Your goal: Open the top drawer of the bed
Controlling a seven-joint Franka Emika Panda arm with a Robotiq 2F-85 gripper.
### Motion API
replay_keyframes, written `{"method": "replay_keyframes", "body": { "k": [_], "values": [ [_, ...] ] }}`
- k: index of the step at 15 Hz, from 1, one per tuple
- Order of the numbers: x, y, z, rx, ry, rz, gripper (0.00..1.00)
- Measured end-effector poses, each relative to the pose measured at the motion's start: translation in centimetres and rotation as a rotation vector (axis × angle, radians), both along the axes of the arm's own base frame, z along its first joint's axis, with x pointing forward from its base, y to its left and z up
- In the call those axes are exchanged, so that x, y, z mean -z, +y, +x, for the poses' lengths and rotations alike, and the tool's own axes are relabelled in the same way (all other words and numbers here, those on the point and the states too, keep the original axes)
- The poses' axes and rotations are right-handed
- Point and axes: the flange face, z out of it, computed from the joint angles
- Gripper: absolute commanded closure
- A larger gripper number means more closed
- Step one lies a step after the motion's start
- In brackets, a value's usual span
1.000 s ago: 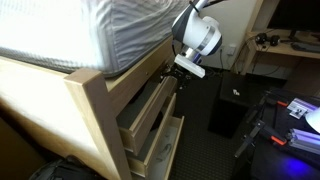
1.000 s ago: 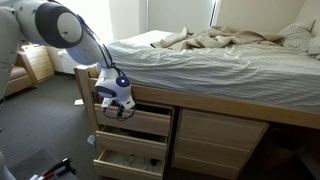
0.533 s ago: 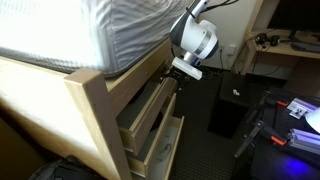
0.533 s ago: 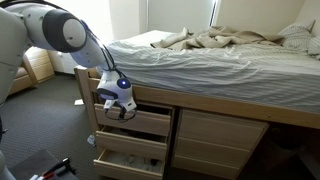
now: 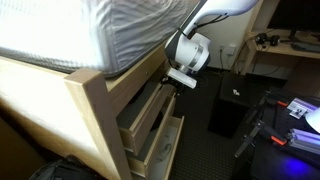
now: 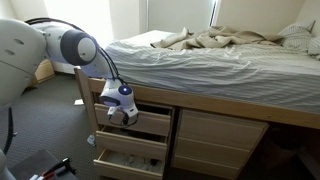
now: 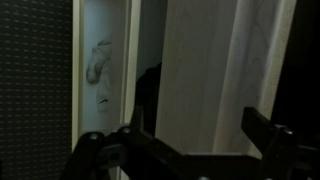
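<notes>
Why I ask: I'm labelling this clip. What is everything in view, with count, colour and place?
bed: one, pale wood, fills both exterior views.
mattress: one, white-grey striped sheet, on the bed.
blanket: one, beige, rumpled on the mattress.
top drawer: one, pale wood, partly open under the mattress.
lower drawers: count unclear, pale wood, pulled out beneath it.
box: one, black, on the floor.
arm: one, white, reaching to the top drawer.
jaws: dark, spread apart at the top drawer's front.
</notes>
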Motion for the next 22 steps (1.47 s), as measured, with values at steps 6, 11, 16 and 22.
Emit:
{"method": "replay_keyframes", "body": {
  "k": [6, 11, 16, 22],
  "values": [
    [-3.7, -1.0, 3.6, -0.031, -0.016, -0.029, 0.0],
    [-3.6, -0.7, 3.7, -0.034, -0.016, -0.04, 0.0],
    [-2.8, -0.5, 4.1, -0.034, -0.032, -0.076, 0.0],
    [-1.2, 0.0, 5.0, -0.052, -0.023, -0.097, 0.0]
  ]
}}
